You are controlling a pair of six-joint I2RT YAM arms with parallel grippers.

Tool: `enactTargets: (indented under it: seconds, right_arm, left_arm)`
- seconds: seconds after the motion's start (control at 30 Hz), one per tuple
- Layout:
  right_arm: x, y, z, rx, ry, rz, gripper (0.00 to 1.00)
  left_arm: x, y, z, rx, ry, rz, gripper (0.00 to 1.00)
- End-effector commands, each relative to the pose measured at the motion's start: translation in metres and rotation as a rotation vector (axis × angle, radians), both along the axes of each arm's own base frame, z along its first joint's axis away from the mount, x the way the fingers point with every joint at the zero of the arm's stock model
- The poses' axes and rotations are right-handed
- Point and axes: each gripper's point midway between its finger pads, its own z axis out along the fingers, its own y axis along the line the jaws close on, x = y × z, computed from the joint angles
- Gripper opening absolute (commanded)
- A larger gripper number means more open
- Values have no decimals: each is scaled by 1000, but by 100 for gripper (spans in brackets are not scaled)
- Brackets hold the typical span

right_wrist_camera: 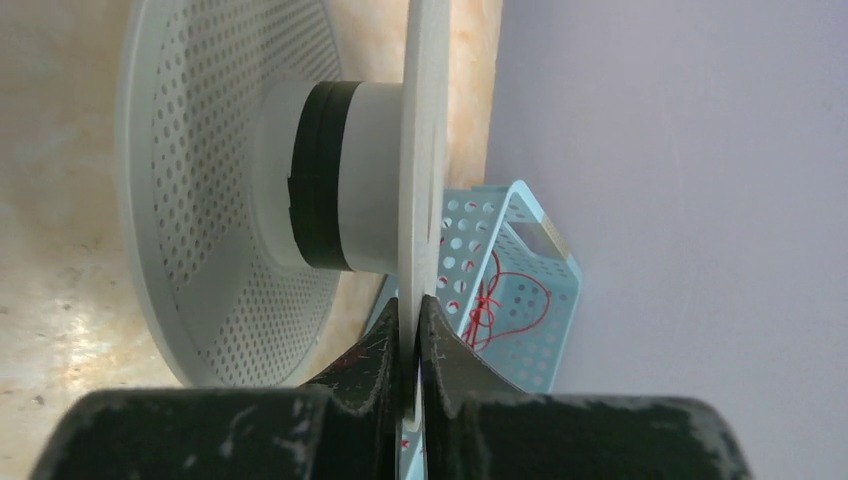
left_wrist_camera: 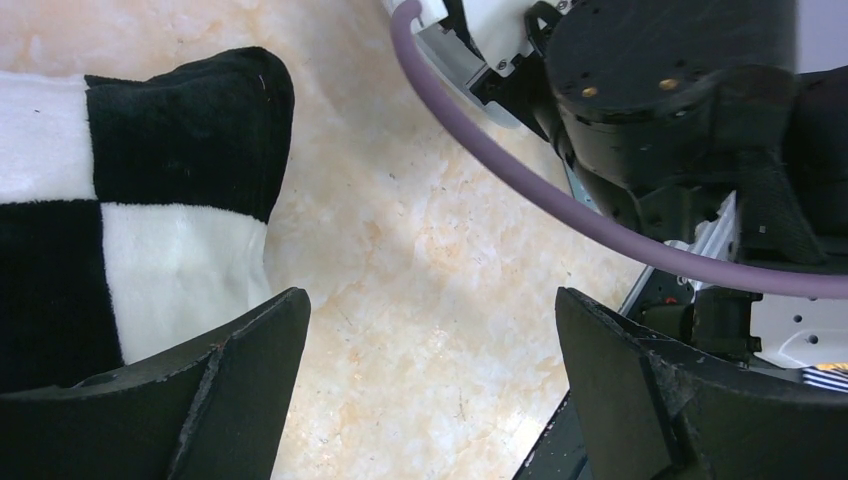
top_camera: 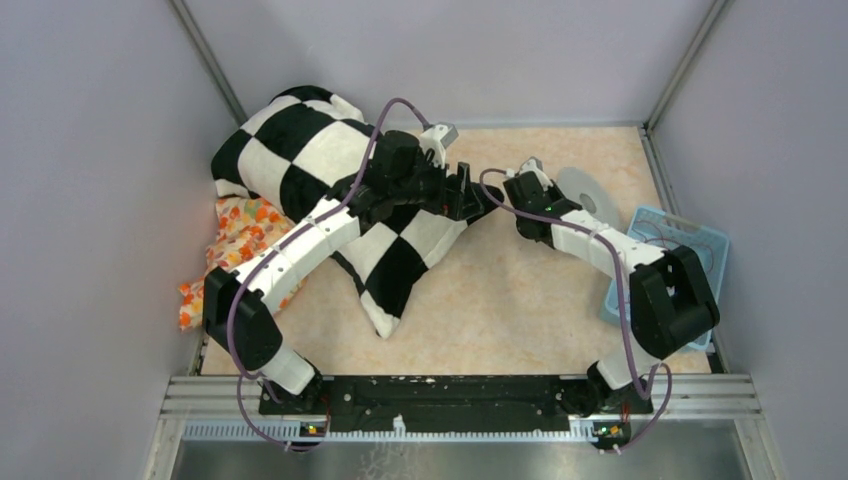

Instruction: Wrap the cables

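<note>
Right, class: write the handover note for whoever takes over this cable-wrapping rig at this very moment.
Left gripper: open and empty, over the table beside the checkered cushion.
Right gripper: shut on the edge of one disc of the white reel.
Cables: thin red wires lie loose in the blue basket by the right wall.
Done: the reel is gripped; no red wire shows on its core.
Left: fetch the wires and wind them onto the reel.

Lab test booth: plain grey walls point(top_camera: 90, 150), aluminium frame rails point(top_camera: 185, 392)
</note>
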Motion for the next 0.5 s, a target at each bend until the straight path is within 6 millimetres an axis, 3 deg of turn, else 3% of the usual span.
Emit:
enactTargets:
  seconds: [0.0,0.1,0.27,0.37,0.47]
  right_arm:
    - [9,41,20,217,-73,81,0]
    - [10,49,37,298,-129,37,0]
    - [6,74,58,620,-221,-145,0]
    - [-5,90,57,796,-226,-235,0]
    - [-14,112,42,991,-207,-309,0]
  left_arm:
    - [1,-2,24,-58,-53,-3,99]
    - [-1,-7,26,-90,-44,-16,99]
    - [0,-19,13,-133,-11,12,99]
    - [2,-22,5,-150,-3,37,99]
    - [-2,-24,-1,-185,-24,30,99]
